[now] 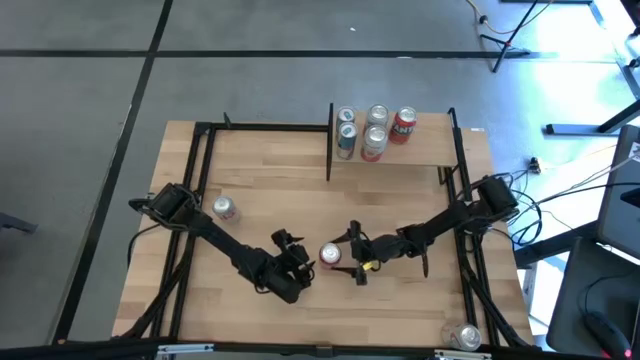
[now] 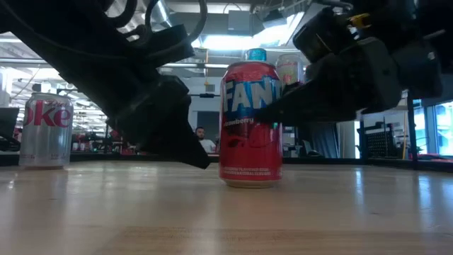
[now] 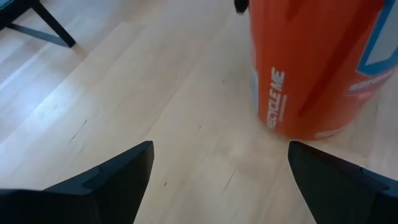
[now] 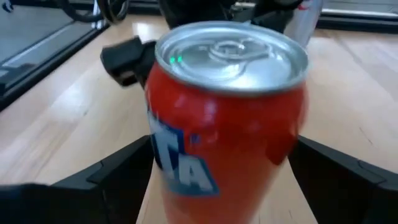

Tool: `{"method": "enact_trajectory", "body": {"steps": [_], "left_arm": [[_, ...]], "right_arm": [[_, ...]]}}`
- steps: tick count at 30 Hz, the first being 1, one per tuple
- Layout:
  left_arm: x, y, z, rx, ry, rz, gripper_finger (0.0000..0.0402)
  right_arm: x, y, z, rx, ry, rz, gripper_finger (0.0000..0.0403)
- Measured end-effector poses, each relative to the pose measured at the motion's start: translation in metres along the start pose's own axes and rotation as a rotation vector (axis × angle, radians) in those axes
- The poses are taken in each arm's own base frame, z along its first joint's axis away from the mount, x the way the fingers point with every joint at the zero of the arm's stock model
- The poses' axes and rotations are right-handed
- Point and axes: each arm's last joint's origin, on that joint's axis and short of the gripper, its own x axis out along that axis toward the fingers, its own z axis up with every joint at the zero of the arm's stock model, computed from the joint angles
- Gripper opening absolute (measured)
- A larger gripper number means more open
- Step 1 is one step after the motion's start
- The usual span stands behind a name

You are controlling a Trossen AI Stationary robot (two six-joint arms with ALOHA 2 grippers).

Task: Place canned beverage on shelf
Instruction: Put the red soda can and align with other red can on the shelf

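Worktop: light-wood butcher-block top with a black metal frame along its sides.

Shelf: small light-wood board with black upright posts, at the worktop's far edge toward the far right corner. Five cans stand on it in a cluster: four silver cans and one red can nearest the right post.

Left arm: reaches in from the worktop's left edge toward the near middle. Left pincer is wide open and empty, just beside the red Fanta can on its left, not touching it. In the left wrist view both dark fingers frame bare wood, with the can's lower body ahead and off to one side.

Right arm: reaches in from the right edge. Right pincer is spread wide, its fingers standing on either side of the can; whether they press the can cannot be told.

Red Fanta can: upright on the worktop, near its middle, between the two pincers, well apart from the shelf. Lid unopened, tab flat.

Diet Coke can: silver, upright, near the left edge, apart from both arms.

One more silver can sits at the near right corner.
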Motion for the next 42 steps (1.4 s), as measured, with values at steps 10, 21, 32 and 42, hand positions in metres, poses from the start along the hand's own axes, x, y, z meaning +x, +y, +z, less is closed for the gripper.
{"method": "enact_trajectory", "body": {"steps": [10, 21, 32, 42], "left_arm": [[0.002, 0.002, 0.001, -0.005, -0.022, 0.025, 0.0363], [-0.012, -0.01, -0.004, -0.043, -0.047, -0.035, 0.0363], [-0.011, -0.014, -0.001, -0.087, -0.102, -0.036, 0.0363], [0.001, -0.013, -0.006, -0.084, -0.099, -0.006, 0.0363]], "right_arm": [[0.033, 0.008, 0.006, -0.037, -0.015, 0.048, 0.0342], [0.009, 0.01, 0.038, -0.086, 0.034, -0.004, 0.0273], [-0.092, -0.006, 0.109, -0.104, 0.079, -0.346, 0.0273], [-0.166, -0.055, 0.129, -0.014, 0.092, -0.589, 0.0273]]}}
